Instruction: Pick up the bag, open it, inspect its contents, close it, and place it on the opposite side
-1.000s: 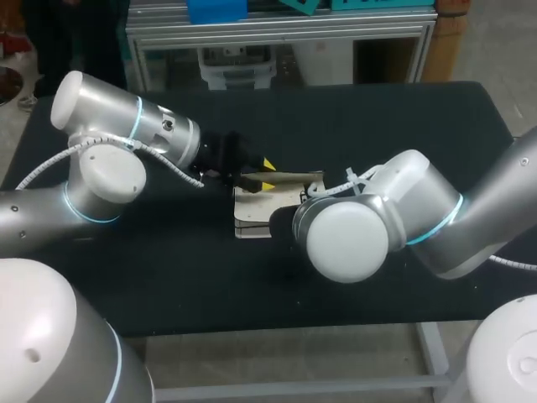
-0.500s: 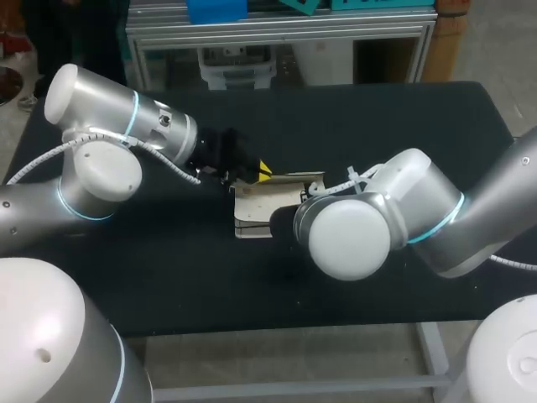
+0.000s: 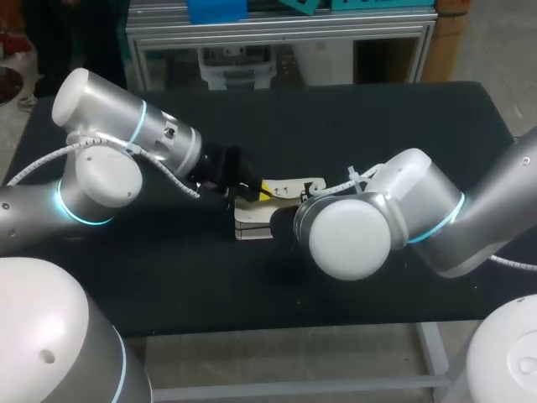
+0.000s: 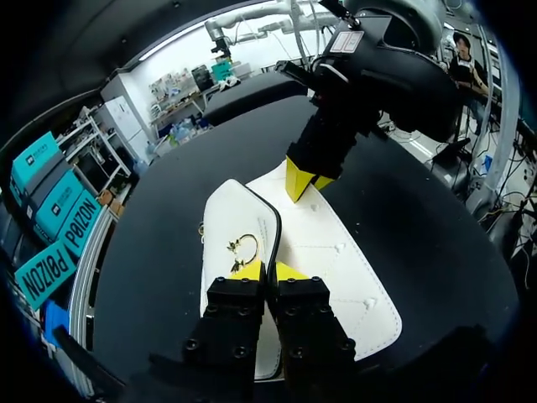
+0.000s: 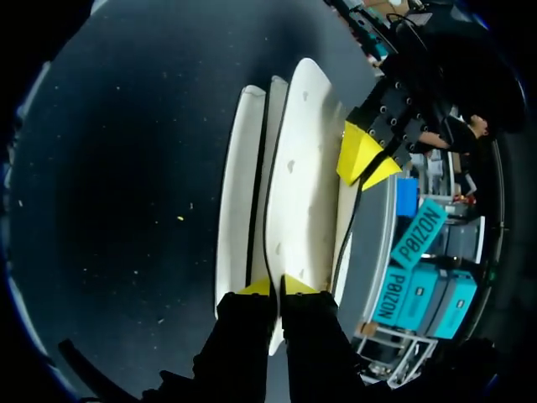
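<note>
Okay, head view: white bag (image 3: 252,227) is lying centred on the table (image 3: 352,117), left gripper (image 3: 265,190) at its flap (image 3: 294,180). Left wrist view: you're seeing it pinching the flap's dark edge. Right wrist view: right gripper (image 5: 275,285) is pinching the bag's opposite end.

White bag (image 4: 327,252), black-edged, with a gold clasp (image 4: 243,246) — on a plain black table (image 3: 377,117). Fingertips (image 4: 298,178) yellow; arms (image 3: 117,126) silver, blue-ringed.
</note>
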Motion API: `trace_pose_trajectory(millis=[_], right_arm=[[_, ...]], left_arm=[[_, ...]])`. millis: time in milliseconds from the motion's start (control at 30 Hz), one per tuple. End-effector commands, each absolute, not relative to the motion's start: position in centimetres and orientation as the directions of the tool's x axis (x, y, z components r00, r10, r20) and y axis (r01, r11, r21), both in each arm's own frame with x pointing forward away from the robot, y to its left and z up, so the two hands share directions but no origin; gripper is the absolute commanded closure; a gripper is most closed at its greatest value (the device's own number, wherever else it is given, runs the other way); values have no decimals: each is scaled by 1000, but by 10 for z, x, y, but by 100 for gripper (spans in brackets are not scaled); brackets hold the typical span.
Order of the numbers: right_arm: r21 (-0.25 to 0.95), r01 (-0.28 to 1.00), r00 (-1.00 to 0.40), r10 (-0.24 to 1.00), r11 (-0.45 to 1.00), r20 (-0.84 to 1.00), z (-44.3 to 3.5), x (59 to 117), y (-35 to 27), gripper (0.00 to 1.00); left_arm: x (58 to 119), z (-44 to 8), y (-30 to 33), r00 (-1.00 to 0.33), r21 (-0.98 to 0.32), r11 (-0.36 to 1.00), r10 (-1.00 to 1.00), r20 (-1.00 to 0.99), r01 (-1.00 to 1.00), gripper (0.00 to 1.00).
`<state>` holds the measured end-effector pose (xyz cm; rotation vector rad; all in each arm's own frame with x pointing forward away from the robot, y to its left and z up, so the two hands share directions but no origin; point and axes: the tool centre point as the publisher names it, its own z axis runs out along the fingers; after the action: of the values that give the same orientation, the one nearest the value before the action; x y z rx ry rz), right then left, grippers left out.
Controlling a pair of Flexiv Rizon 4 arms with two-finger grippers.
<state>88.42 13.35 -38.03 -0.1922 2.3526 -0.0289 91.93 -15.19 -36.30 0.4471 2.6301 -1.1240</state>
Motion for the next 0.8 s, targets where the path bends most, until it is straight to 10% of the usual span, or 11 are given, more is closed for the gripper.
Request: trace_pose_trajectory(millis=[33, 800], right_arm=[[-72, -139, -338, -116, 988, -934, -386, 884, 131, 100], [-72, -139, -338, -116, 988, -934, -386, 884, 131, 100]], left_arm=[[921, -375, -156, -925, -647, 669, 179, -337, 365, 100], [925, -382, -139, -928, -645, 671, 211, -308, 367, 100]])
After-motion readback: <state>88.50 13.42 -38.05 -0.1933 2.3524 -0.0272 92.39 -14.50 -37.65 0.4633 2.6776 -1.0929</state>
